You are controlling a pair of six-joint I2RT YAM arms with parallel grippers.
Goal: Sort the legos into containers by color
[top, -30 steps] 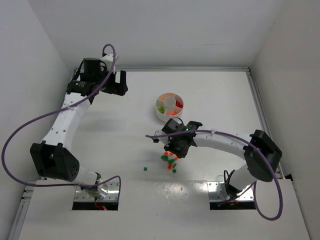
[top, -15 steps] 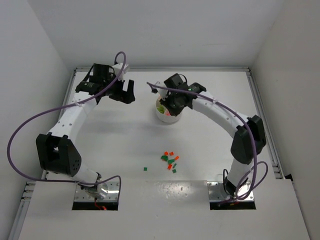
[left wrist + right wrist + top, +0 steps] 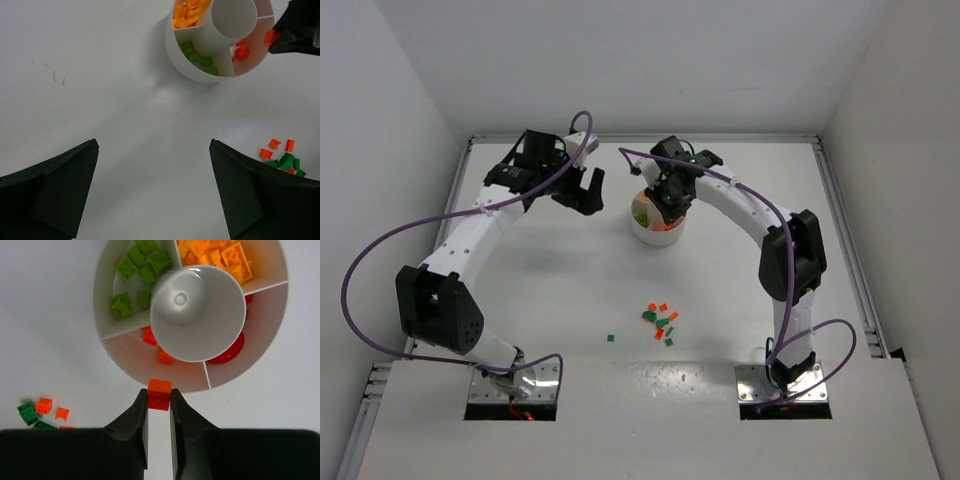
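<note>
From overhead the right gripper [image 3: 668, 196] hangs over the low round white plastic dish [image 3: 650, 237] and hides what it carries. The right wrist view shows it: the two black fingers are clamped on the sides of a small orange-red plastic brick [image 3: 159, 394]. In that view the brick sits at the dish's 6 o'clock, right at the outer rim of the wedge that holds other orange-red bricks [image 3: 150, 336]. Green bricks [image 3: 135, 270] fill the wedge at 10 o'clock and yellow-orange bricks [image 3: 220, 255] the one at 1 o'clock, around the round white hub [image 3: 197, 315]. The left wrist view shows the left gripper [image 3: 155, 187] clearly, its fingers spread wide apart above the white table [image 3: 100, 75], with the dish well off toward its 1 o'clock. Overhead, a loose cluster of green and orange-red bricks [image 3: 661, 322] lies at 6 o'clock from the dish, well apart from it. A single green brick [image 3: 611, 338] lies at the cluster's 8 o'clock.
</note>
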